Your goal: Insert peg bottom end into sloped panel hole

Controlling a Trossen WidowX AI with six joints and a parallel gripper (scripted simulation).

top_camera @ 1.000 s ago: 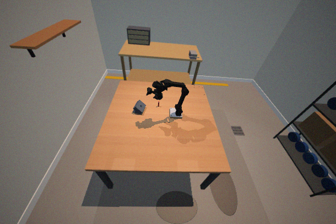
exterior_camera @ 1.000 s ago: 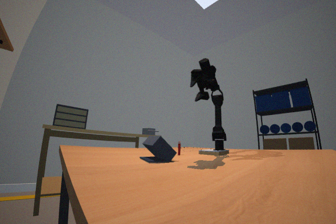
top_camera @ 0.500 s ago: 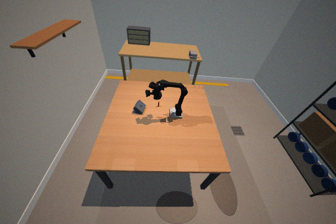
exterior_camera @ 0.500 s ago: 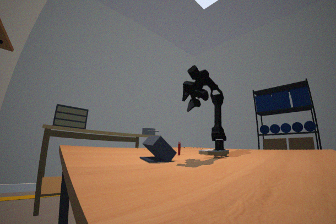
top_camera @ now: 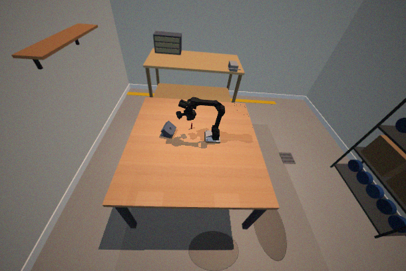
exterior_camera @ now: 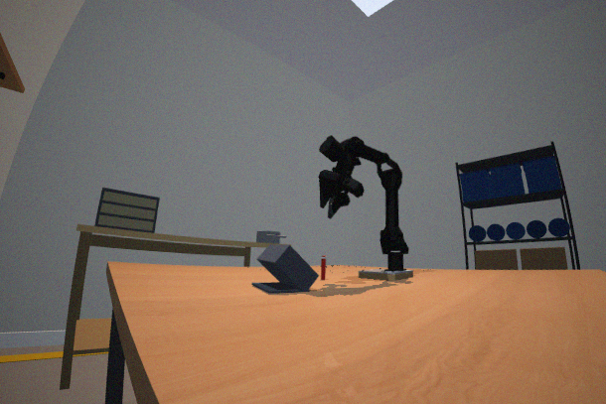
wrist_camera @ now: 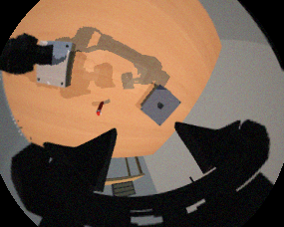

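Currently, top view: arm is folded forward over the table (top_camera: 186, 179), gripper (top_camera: 180, 114) hanging above the gap between the red peg (top_camera: 191, 126) and the sloped panel (top_camera: 169, 128). Peg stands upright on the wood, just beside the panel, between it and the robot base (top_camera: 211, 136); a sensible spot, since it's short travel to the hole.

Exterior view: gripper (exterior_camera: 334, 207) sits well above the peg (exterior_camera: 323, 267), tips angled down, nothing in it. Panel (exterior_camera: 288, 267) leans on its foot plate, so insertion has to follow that tilt (not straight down).

Wrist view: two dark fingers spread wide, nothing between them. Peg (wrist_camera: 100, 108) and panel face with its hole (wrist_camera: 161, 105) both show beyond the tips. Judgement: pre-grasp approach, descent over the peg comes next.
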